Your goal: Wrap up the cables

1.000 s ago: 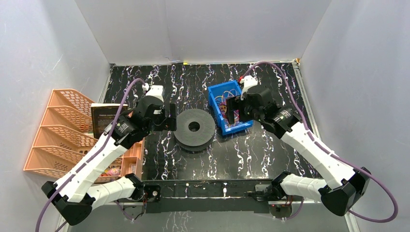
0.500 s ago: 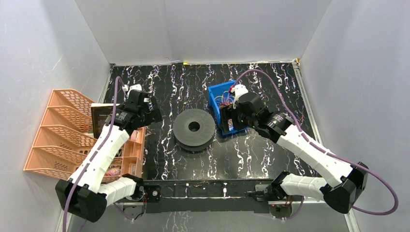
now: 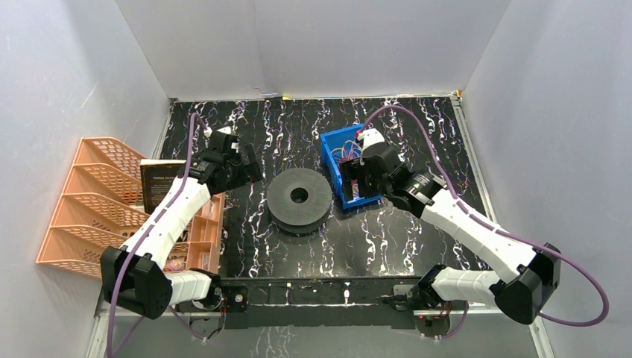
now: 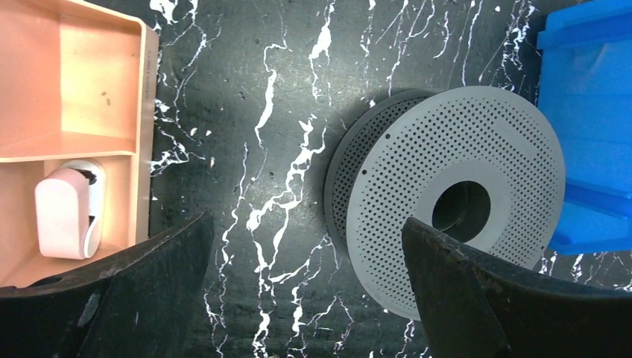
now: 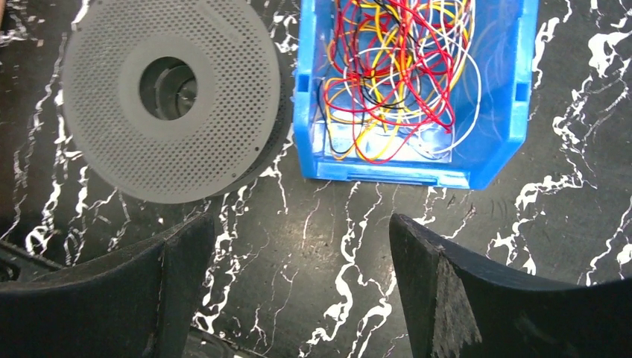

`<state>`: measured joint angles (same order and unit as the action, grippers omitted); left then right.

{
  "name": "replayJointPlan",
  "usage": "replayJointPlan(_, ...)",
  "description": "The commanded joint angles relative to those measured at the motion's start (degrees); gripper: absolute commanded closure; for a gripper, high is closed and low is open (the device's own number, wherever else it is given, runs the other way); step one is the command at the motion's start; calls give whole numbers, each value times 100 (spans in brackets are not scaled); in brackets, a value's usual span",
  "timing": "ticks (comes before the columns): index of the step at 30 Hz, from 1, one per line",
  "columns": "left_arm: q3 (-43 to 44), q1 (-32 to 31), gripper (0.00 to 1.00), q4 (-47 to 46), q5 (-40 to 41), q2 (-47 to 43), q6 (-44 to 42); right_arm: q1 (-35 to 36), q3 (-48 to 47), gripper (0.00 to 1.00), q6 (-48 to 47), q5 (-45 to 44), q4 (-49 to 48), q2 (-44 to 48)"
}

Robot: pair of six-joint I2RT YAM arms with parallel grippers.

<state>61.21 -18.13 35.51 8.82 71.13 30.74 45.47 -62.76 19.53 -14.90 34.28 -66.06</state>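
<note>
Black, white-veined desk (image 3: 417, 224): grey perforated spool (image 3: 299, 200) mid-desk, blue bin (image 3: 330, 160) just right of it, orange tray (image 3: 211, 227) left, apart.

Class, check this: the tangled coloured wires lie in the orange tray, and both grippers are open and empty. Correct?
No. The wires lie in the blue bin, as the right wrist view shows. The left gripper and right gripper are indeed open and empty.

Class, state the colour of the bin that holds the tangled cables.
The bin is blue, seen best in the right wrist view.
</note>
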Motion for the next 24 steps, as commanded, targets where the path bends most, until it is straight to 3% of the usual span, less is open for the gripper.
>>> replayJointPlan(1, -32, 19, 4, -190, -460, -19, 135, 24, -236, 6, 144, -481, -366, -278)
replayJointPlan(5, 7, -62, 5, -548, -1186, 189, 184, 19, -353, 7, 230, -848, -628, -609)
replayJointPlan(11, 149, -331, 5, -591, -1499, 578, 73, -212, -866, 15, 130, -1273, -778, -1284)
replayJointPlan(24, 188, -646, 4, -663, -2168, 1005, -218, -1110, -1310, 37, -24, -534, -1290, -2528)
